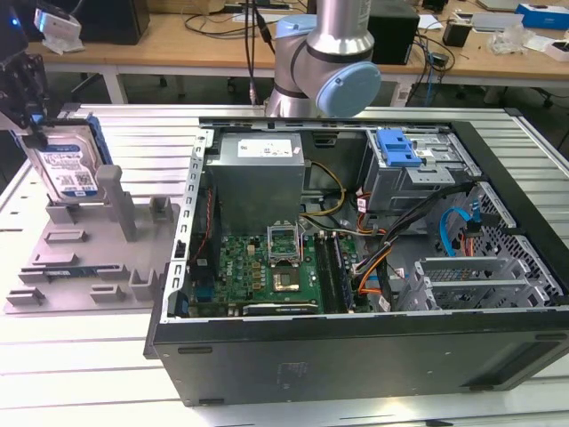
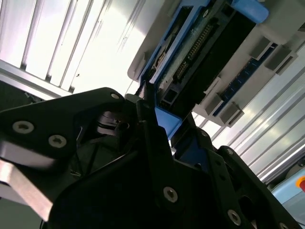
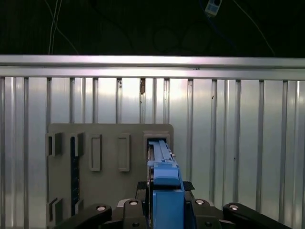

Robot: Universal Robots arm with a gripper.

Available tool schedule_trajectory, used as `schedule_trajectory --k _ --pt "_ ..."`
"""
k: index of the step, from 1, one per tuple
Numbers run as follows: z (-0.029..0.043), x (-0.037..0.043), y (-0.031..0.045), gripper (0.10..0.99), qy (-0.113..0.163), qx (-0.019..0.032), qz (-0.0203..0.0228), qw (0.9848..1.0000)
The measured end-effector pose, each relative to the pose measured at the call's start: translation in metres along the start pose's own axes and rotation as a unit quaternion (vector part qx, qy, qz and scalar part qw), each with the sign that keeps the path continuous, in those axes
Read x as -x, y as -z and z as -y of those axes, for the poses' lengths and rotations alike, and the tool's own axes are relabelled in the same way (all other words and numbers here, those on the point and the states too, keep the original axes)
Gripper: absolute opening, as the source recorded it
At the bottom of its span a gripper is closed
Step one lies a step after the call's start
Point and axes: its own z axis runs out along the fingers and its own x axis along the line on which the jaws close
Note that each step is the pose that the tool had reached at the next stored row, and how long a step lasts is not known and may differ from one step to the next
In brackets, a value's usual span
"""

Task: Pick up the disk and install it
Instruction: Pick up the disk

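Exterior view: gripper sits at the view's far left, over the top edge of the disk. The disk stands upright in the end slot of a grey slotted holder on the ribbed metal table, its lower edge down in the slot. The disk face carries a blue-and-white label; its print cannot be made out. Jaws: closed down onto the disk. In the first wrist view the blue frame is seen edge-on between the dark fingers, and in the second wrist view one finger lies against the frame's corner. Other holder slots: one holds a thin dark blue strip; the rest look bare. The open computer case lies just beside the holder, to the exterior view's right. Inside it are a grey power supply with a white sticker (text not legible), a green motherboard, a bundle of orange, yellow and black cables, and a metal drive cage with a blue latch. The arm's base stands behind the case.
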Motion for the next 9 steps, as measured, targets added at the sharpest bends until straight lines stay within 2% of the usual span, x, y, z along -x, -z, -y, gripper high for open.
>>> schedule_trajectory --k 7,9 --pt "0.0002 -0.0005 0.0203 0.365 0.000 -0.0001 0.0029 1.0000" --pt "0.0004 -0.0008 0.0306 0.365 0.000 -0.0001 0.0039 1.0000"
